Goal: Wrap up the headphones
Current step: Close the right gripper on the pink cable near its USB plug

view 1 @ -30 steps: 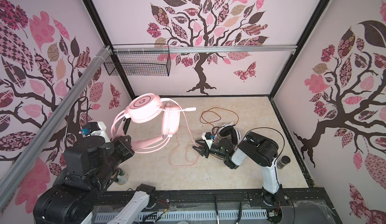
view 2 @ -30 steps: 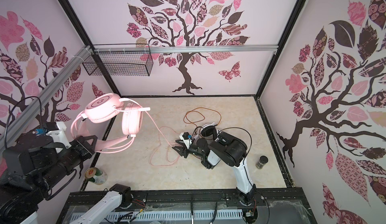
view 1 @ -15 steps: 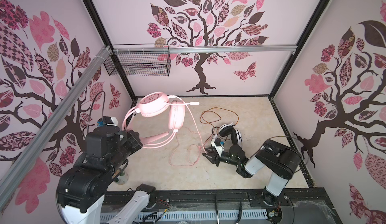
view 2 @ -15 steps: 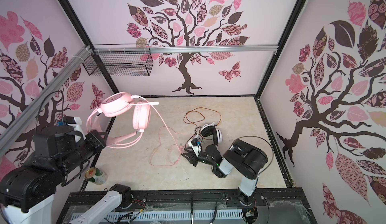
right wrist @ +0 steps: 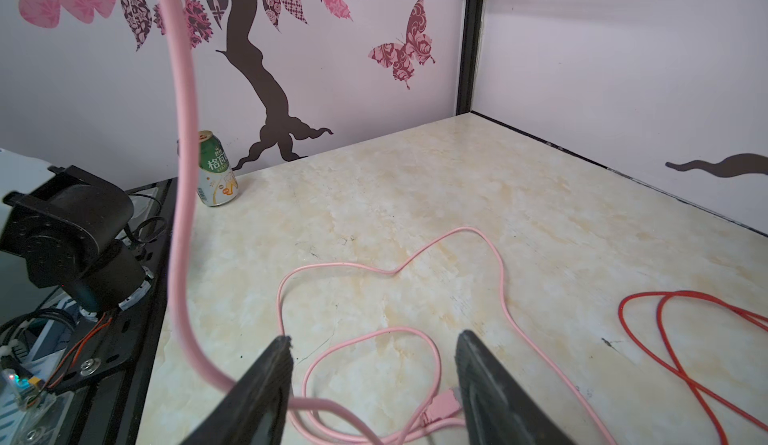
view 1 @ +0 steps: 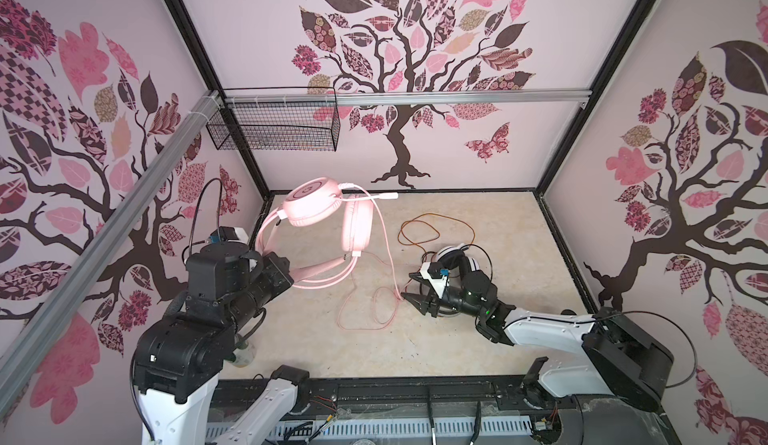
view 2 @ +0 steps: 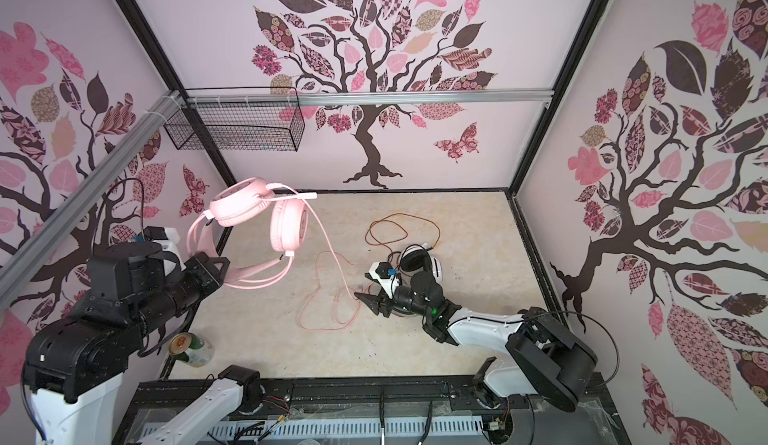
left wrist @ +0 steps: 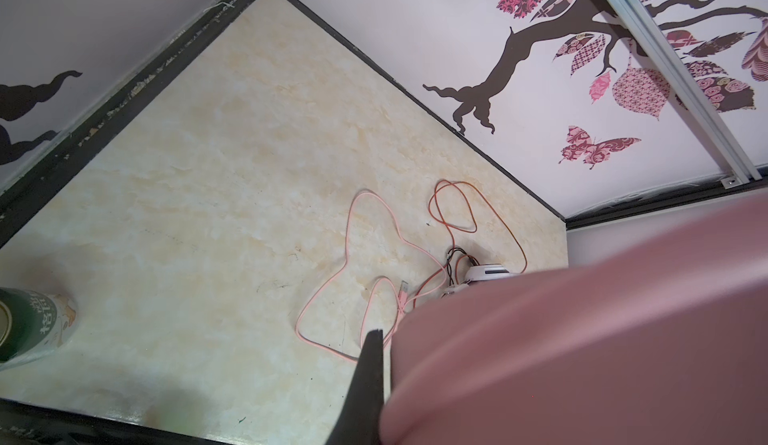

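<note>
In both top views we see the left gripper [view 1: 289, 277] clenched on the headband of the pale pink over-ear headset [view 1: 316, 208], held above the beige marbled tabletop [view 1: 332, 351]. Its pink cable [right wrist: 498, 272] hangs down to loops on the table. In the right wrist view, our right gripper [right wrist: 372, 343] stands released, jaws apart near the hanging pink cable. The white-and-black headset [view 1: 457, 256] lies just behind it, touching its looped orange-red cable [view 1: 432, 222].

Arms: white links [view 1: 548, 330], black joint housings [view 1: 187, 351], black tapered fingers [right wrist: 257, 384], looped black cables [view 1: 215, 179], green indicator light [view 1: 487, 311].
</note>
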Controlling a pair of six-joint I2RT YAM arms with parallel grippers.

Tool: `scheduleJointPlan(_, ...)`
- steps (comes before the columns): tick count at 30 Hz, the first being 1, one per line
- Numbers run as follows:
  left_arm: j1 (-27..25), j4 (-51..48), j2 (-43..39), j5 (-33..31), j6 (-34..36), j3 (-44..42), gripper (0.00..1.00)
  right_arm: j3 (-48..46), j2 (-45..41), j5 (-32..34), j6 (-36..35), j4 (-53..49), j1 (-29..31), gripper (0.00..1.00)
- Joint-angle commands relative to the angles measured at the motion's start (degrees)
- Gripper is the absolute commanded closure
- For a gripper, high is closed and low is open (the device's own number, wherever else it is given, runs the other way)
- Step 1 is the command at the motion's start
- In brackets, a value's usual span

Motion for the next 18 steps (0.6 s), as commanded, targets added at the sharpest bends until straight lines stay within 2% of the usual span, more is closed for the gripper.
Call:
scheduleJointPlan(1, -0.2, 5.39, -0.1, 1.62, -1.2, 0.85, 1.0, 2.85, 0.85, -2.76, -1.57, -2.69, 0.21, 0.4)
scheduleJointPlan(10, -0.21, 5.68, 0.97, 1.85, -0.21, 1.14, 1.0, -0.41, -1.57, -11.5, 1.5, 1.01, 0.15, 0.41)
scheduleJointPlan(15, -0.2, 6.16, 1.12, 2.2, -0.04, 0.55, 1.0, -2.76, -4.55, -14.92, 3.46, 2.01, 0.25, 0.4)
scheduleJointPlan(18, -0.18, 6.21, 1.0, 2.24, -0.04, 0.31, 1.0, -2.63, -5.25, -14.7, 3.71, 0.74, 0.23, 0.4)
